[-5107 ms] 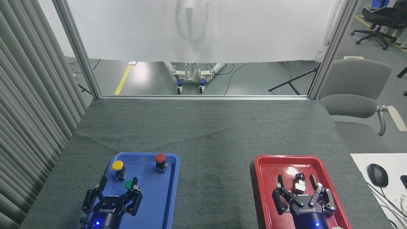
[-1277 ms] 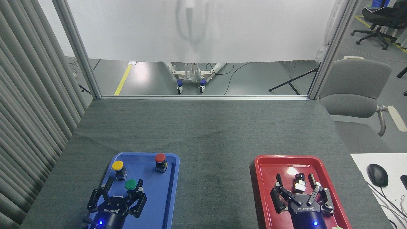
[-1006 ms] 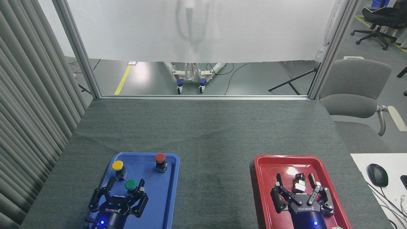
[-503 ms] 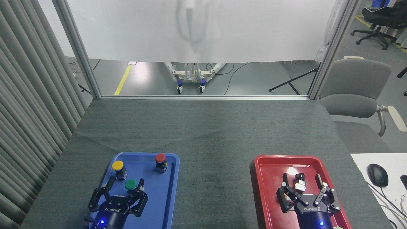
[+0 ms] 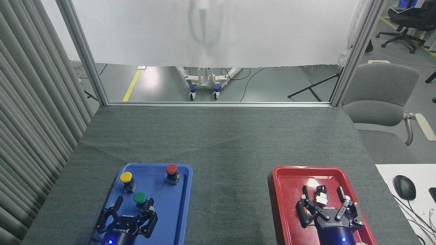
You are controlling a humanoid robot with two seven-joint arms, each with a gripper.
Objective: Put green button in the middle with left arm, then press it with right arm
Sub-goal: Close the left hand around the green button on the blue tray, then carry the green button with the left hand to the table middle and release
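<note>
Our left claw hung spread wide over the near end of the blue tray, holding nothing, with the green button upright just beyond its fingertips. Yellow button and red button stood farther off. We kept our right claw open over the red tray, waiting. Between the trays the grey cloth lay bare.
</note>
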